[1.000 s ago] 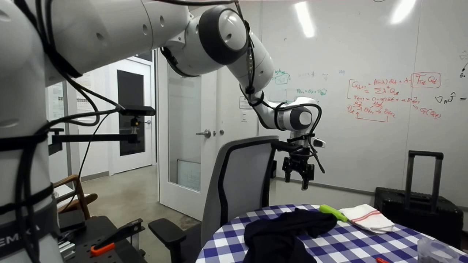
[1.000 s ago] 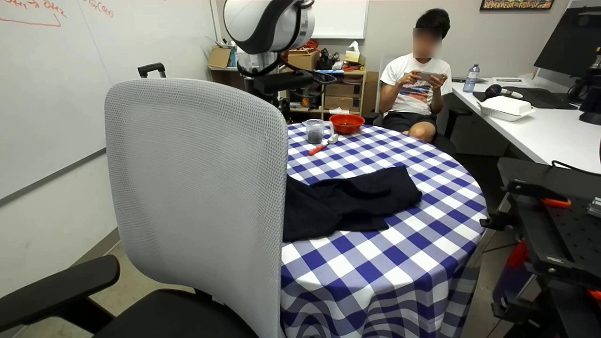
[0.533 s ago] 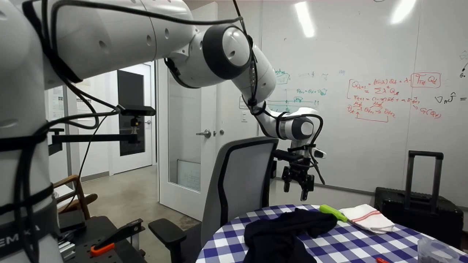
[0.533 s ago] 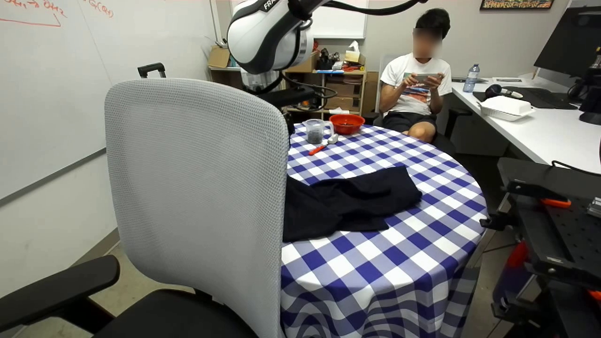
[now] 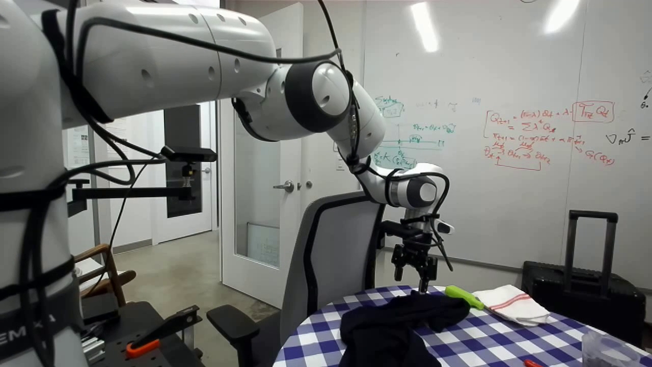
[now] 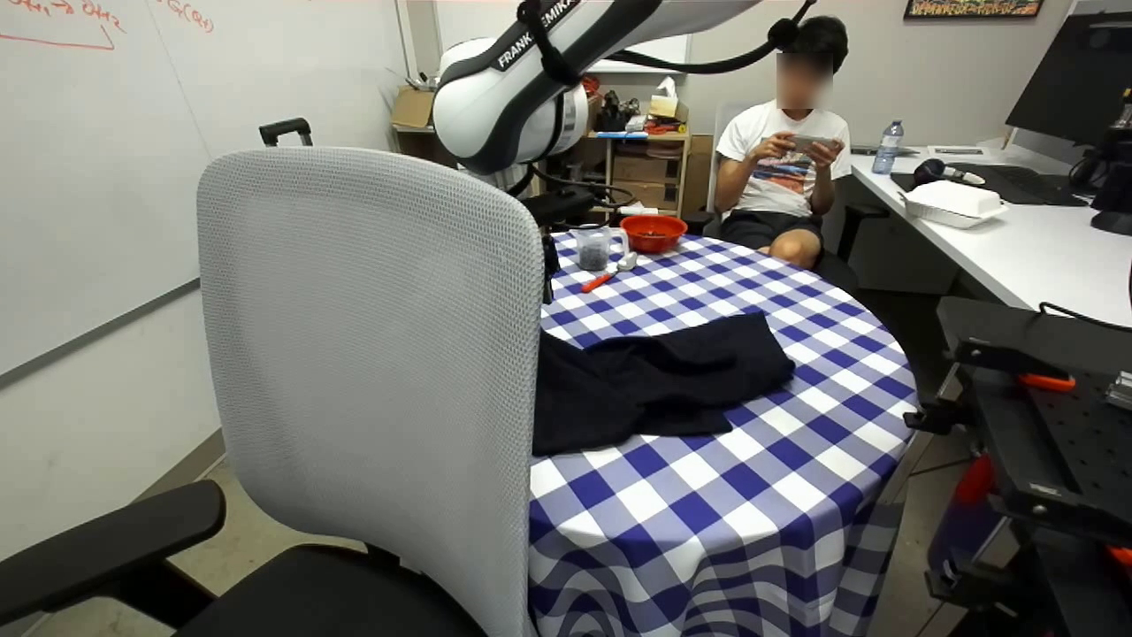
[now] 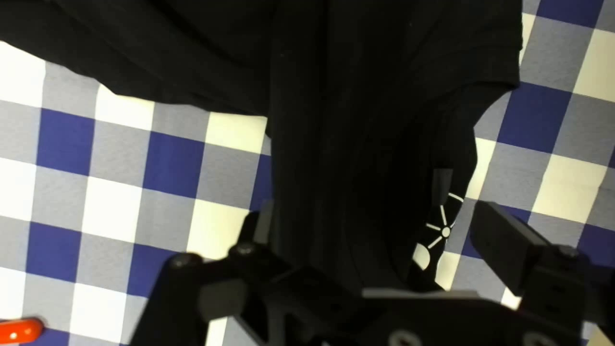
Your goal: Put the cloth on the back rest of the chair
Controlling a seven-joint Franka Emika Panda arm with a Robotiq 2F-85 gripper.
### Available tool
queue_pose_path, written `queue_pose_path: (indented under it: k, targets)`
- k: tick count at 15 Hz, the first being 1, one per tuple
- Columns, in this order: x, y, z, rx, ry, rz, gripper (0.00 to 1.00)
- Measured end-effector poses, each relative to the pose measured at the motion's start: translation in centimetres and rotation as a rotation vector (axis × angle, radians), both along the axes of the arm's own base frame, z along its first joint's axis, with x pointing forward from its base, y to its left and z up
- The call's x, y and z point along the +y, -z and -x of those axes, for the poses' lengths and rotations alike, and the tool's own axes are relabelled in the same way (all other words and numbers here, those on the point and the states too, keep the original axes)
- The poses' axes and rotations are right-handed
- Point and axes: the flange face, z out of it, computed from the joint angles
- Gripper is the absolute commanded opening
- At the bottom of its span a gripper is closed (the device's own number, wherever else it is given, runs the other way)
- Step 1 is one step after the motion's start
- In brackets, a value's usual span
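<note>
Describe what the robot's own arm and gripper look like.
The arm is glossy white with rounded segments and a dark ring at one joint. Black cables run along it, held by straps. In an exterior view, white lettering reads FRANK and EMIKA, split by a strap. The gripper is black, with two blocky fingers.

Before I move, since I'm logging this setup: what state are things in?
Hand: open
Cloth: rumpled, not gripped
Backrest: no cloth on it yet
Glass door: open
Towel: folded
Suitcase handle: pulled up
Cup: upright, partly filled
Bowl: upright, something inside
Bottle: upright
Takeout box: closed
</note>
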Motion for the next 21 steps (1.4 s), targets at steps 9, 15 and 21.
queue_pose_path:
  k: [9,15,21]
  targets:
    - [-1.0,2.9,0.1,0.039,0.046,0.066,1.00]
    - [-0.3,4.2,0.3,0.082,0.022,0.083,1.00]
    - [0.0,5.2,0.7,0.130,0.006,0.096,1.00]
